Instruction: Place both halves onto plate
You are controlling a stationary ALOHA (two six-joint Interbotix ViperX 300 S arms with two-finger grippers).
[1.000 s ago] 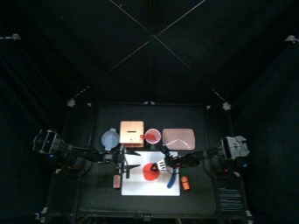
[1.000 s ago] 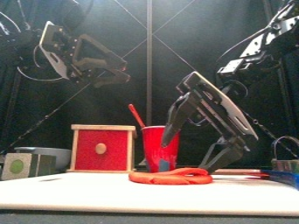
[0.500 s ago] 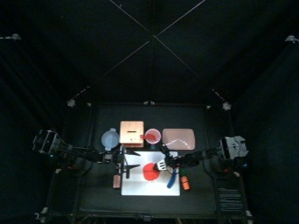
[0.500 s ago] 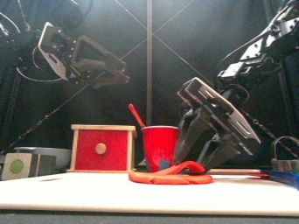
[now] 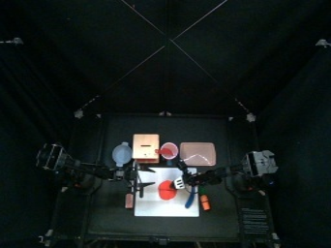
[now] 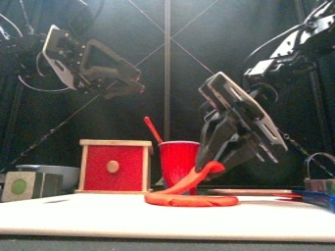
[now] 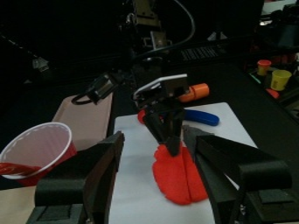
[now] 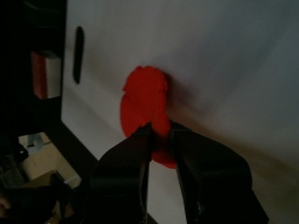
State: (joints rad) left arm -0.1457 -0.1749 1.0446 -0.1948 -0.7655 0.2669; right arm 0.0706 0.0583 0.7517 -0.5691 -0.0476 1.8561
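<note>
The right pincer (image 6: 210, 175) has narrowed from wide open onto the edge of one of the red halves (image 6: 193, 192), tilting that edge up off the worktop (image 6: 157, 218). The left pincer (image 7: 163, 166) hangs open above. The plate (image 5: 196, 152) lies well behind, so lift and carry remain.

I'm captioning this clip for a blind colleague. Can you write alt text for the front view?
The right gripper pinches one edge of a flat red piece and tilts that edge up off the white tabletop. Behind stand a red cup and a red-fronted box. The left gripper hangs high at the picture's left, over the box.
</note>
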